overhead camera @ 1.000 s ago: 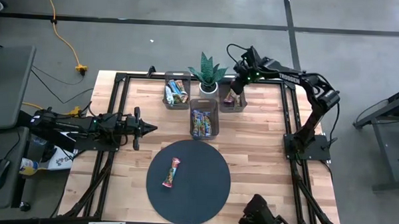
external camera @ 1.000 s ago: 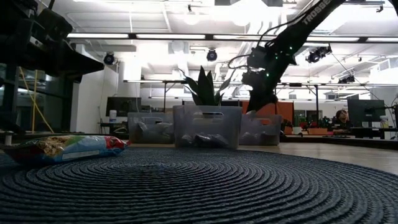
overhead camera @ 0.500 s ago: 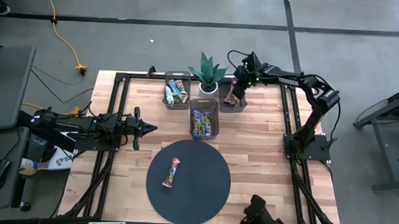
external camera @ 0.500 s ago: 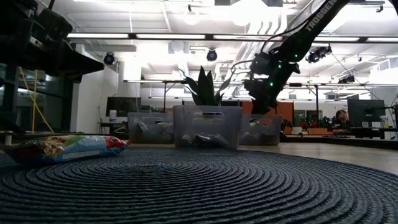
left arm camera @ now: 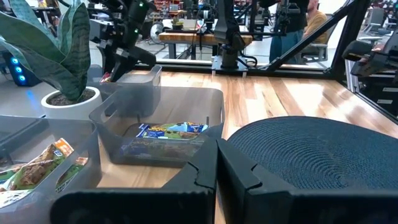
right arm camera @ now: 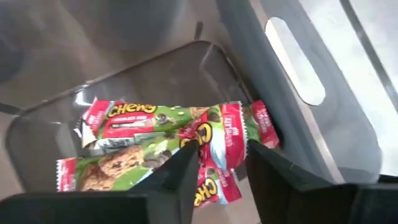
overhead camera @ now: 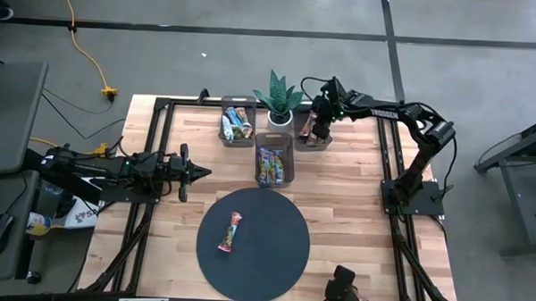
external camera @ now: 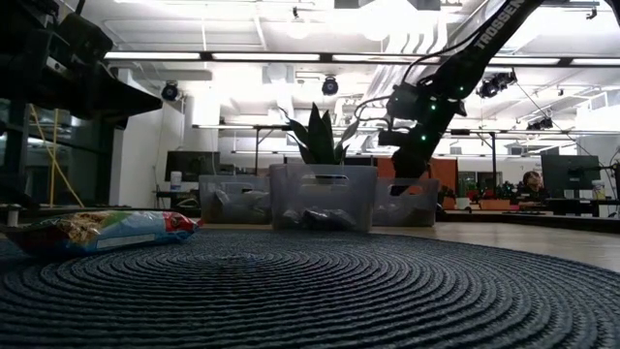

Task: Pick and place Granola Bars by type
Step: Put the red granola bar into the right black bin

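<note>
My right gripper [overhead camera: 314,127] reaches down into the far right grey bin [overhead camera: 315,141]. In its wrist view its fingers [right arm camera: 222,160] stand apart around a red-and-green granola bar [right arm camera: 219,149], which lies on two others of the same kind [right arm camera: 134,118] on the bin's floor. One more bar [overhead camera: 229,232] lies flat on the dark round mat [overhead camera: 273,258]. The left bin [overhead camera: 237,123] and the middle bin [overhead camera: 274,161] hold several bars each. My left gripper [overhead camera: 205,173] waits shut at the table's left, pointing level. My right gripper comes slanting down from the table's right into the bin. Its fingers [right arm camera: 183,174] flank one end of the red-and-green bar [right arm camera: 214,177]; whether they touch it, I cannot tell. The bar rests on the bars under it.
A potted plant [overhead camera: 279,102] stands at the far edge between the left and right bins, close to my right arm. The round mat covers the near middle of the table. Bare wood lies to the right of the middle bin [overhead camera: 347,189].
My right gripper has sunk toward the right bin, with its arm stretching out lower over the far edge, and its wrist has rolled. Nothing else on the table has moved.
</note>
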Controlling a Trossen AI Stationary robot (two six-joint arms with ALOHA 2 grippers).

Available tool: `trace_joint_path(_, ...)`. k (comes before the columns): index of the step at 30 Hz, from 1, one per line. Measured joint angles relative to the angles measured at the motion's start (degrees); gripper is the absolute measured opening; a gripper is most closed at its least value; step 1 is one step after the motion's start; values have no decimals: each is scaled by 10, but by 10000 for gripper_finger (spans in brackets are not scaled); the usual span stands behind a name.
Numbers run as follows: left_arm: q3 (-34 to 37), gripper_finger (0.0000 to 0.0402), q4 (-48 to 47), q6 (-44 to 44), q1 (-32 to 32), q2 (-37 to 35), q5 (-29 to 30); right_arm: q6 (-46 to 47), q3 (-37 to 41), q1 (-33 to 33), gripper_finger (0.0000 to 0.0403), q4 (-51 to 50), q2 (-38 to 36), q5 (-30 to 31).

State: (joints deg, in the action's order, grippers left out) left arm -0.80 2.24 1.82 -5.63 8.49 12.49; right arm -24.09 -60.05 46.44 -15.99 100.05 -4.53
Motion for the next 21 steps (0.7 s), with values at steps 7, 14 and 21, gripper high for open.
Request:
trace_joint_path(7,0,1,0,0,0,0,0,27,-4,-18,172,-1,-15,38)
trace_joint_path(14,0,1,0,0,0,0,0,35,-31,-30,207,-9,-75,89)
trace_joint_path(21,0,1,0,0,0,0,0,101,-59,-31,222,-9,-177,108)
